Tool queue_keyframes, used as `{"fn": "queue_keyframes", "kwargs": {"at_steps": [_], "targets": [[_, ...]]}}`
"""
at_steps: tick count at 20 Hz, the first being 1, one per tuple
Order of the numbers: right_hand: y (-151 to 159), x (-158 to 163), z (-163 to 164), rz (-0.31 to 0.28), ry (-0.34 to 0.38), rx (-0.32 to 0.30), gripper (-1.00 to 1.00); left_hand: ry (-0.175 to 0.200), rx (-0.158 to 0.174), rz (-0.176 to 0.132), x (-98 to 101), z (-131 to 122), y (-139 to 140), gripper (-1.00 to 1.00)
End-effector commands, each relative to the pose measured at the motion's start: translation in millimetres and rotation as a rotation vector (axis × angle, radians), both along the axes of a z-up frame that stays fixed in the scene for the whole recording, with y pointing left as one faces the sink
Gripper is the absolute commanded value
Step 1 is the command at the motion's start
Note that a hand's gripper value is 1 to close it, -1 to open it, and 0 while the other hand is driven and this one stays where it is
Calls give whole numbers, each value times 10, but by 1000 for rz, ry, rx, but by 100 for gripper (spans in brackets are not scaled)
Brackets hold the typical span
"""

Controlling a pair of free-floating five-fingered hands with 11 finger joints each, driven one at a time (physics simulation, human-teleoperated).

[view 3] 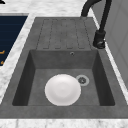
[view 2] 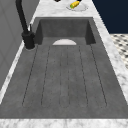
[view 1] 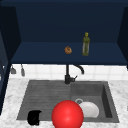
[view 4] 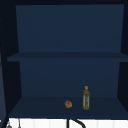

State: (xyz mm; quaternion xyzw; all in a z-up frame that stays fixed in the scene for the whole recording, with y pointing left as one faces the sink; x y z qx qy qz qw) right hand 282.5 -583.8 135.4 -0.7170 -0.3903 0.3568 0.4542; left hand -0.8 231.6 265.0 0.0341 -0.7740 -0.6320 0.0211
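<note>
Nowhere readable writing: green bottle (view 1: 85, 44) unlabelled, left hand (view 1: 34, 117) low.

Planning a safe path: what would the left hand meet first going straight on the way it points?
The left hand points unclearly; if toward the back, the way over the drainboard looks free up to the tiled wall.

left hand (view 1: 34, 117): a black shape low at the left of the front view, near the picture's bottom edge
pose: compact and bunched, its top edge slanting up toward the right
fingers: merged into one dark mass, so whether they are curled or straight cannot be told
</note>
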Motion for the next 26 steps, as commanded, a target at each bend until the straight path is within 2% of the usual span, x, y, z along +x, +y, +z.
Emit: {"fn": "queue_keyframes", "kwargs": {"at_steps": [1,8,17,24,26], "targets": [[20,-209,-66,-8,-30,-10,100,0,0,0,0,0,0,0],[116,-508,-213,4,-32,-22,100,0,0,0,0,0,0,0],[4,-415,-610,9,-47,-45,100,0,0,0,0,0,0,0],[-228,-195,-969,19,-52,-29,100,0,0,0,0,0,0,0],[-301,-118,-976,25,-33,0,100,0,0,0,0,0,0,0]]}}
